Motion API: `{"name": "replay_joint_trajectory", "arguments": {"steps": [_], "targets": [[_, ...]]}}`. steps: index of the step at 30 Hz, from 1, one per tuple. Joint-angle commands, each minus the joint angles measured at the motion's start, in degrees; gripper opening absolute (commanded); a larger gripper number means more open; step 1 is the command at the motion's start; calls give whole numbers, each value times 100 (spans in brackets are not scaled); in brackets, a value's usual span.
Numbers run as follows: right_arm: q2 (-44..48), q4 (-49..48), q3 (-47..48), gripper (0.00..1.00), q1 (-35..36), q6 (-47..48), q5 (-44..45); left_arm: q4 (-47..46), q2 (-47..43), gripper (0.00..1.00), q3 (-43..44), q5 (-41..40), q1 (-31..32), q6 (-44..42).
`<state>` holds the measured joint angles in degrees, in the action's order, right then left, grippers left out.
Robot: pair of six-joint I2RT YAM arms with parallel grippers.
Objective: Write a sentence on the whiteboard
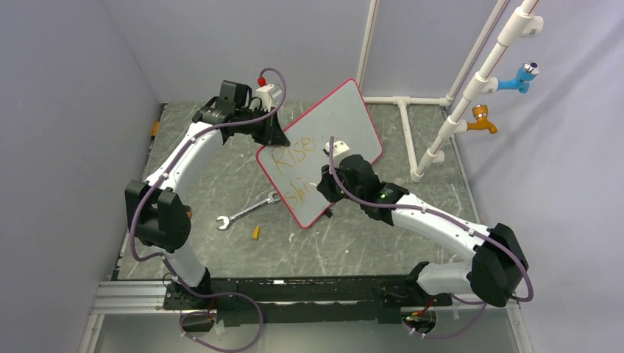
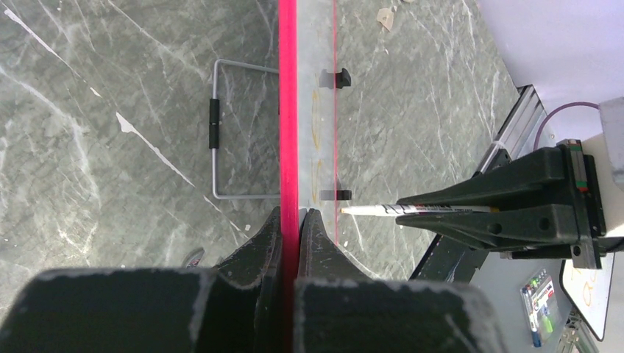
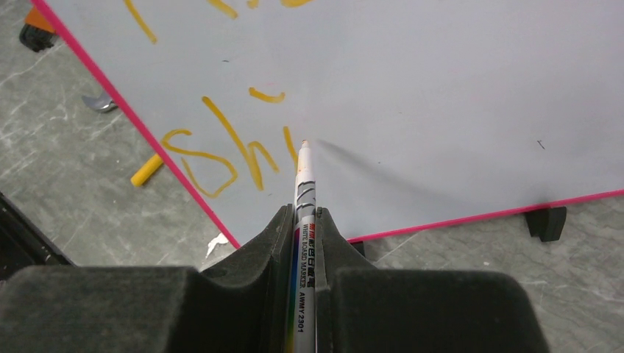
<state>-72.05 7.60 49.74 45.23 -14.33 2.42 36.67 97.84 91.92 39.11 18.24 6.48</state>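
The whiteboard (image 1: 346, 118), white with a red-pink rim, stands tilted at mid table. My left gripper (image 1: 276, 132) is shut on its upper left edge; the left wrist view shows the rim (image 2: 288, 110) edge-on, pinched in the left gripper (image 2: 292, 217). The sentence (image 1: 291, 156) shows orange "Rise" above "Shi" (image 3: 221, 151). My right gripper (image 1: 326, 187) is shut on a white marker (image 3: 304, 184), barrel clamped in the right gripper (image 3: 304, 220). The marker's tip hovers close over the board just right of the "i". From the side, the marker (image 2: 368, 209) stands just off the board's face.
A silver wrench (image 1: 246, 209) and a yellow marker cap (image 1: 256, 233) lie on the grey table left of the board. A wire stand (image 2: 221, 132) sits behind the board, black clip feet (image 2: 336, 77) in front. A white pipe frame (image 1: 441, 140) with blue and orange taps stands back right.
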Motion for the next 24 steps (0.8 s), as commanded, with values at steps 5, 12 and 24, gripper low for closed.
{"name": "replay_joint_trajectory", "arguments": {"steps": [5,12,24], "targets": [[-156,-325,270,0,-164,-97,-89,74,105,0,-97,-1146,169,-1100],[-271,-332,409,0,-180,-88,-171,80,77,0,-104,-1169,169,-1099],[-482,-326,460,0,-186,-88,-210,78,60,0,-113,-1257,180,-1098]]}}
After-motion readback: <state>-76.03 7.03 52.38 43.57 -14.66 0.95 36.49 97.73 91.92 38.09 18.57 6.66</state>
